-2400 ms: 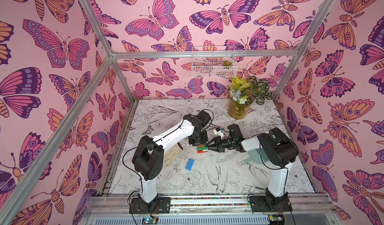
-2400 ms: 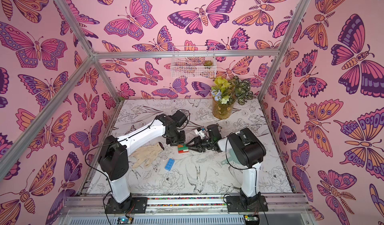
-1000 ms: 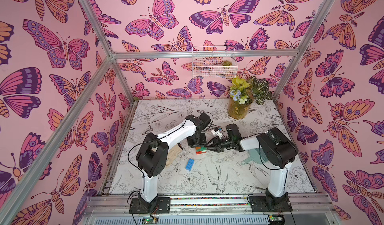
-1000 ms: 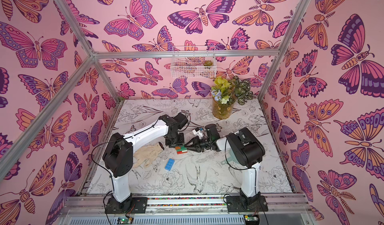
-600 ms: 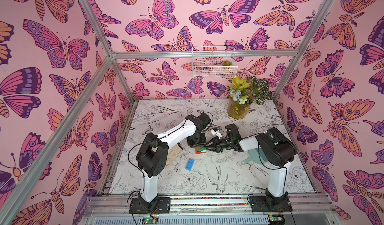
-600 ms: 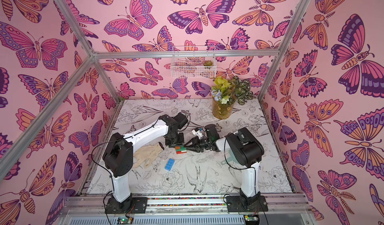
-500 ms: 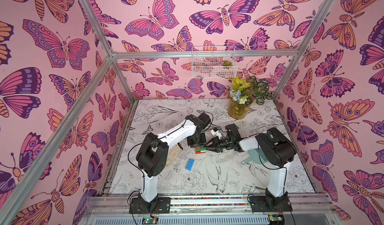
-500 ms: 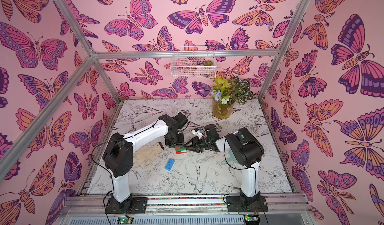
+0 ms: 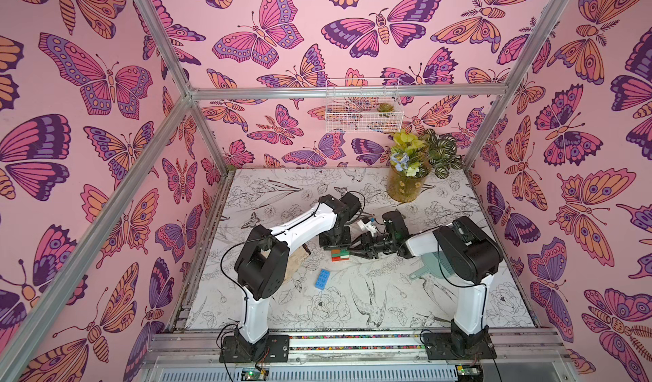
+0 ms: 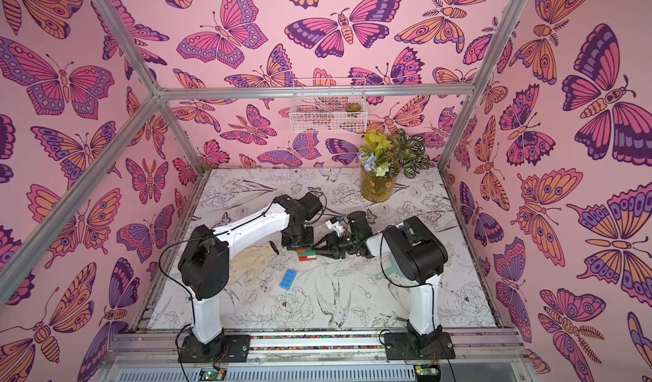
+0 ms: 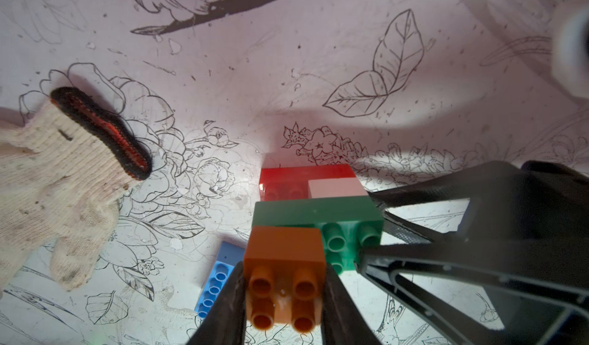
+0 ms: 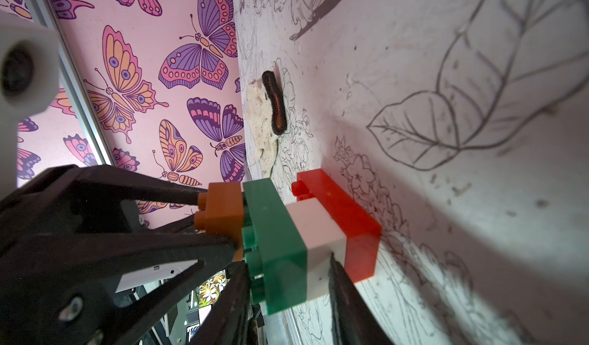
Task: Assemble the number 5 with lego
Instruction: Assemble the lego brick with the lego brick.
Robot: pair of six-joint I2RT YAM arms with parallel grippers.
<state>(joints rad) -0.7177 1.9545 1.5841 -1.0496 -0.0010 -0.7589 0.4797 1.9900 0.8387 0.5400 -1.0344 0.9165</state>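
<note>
The left tool (image 11: 283,298) is clenched on the brown-orange brick (image 11: 283,247), which sits on the green brick (image 12: 274,232). Its arm reaches far forward, with the wrist turned down. The right tool (image 12: 288,295) comes in low from the side and is open around the stack (image 9: 340,255) at the green brick and the white brick (image 12: 315,228). The red brick (image 12: 347,209) rests on the table (image 9: 388,292). The blue brick (image 9: 323,278) lies apart. I judge the bricks light, stiff and smooth, best held by their flat side walls.
</note>
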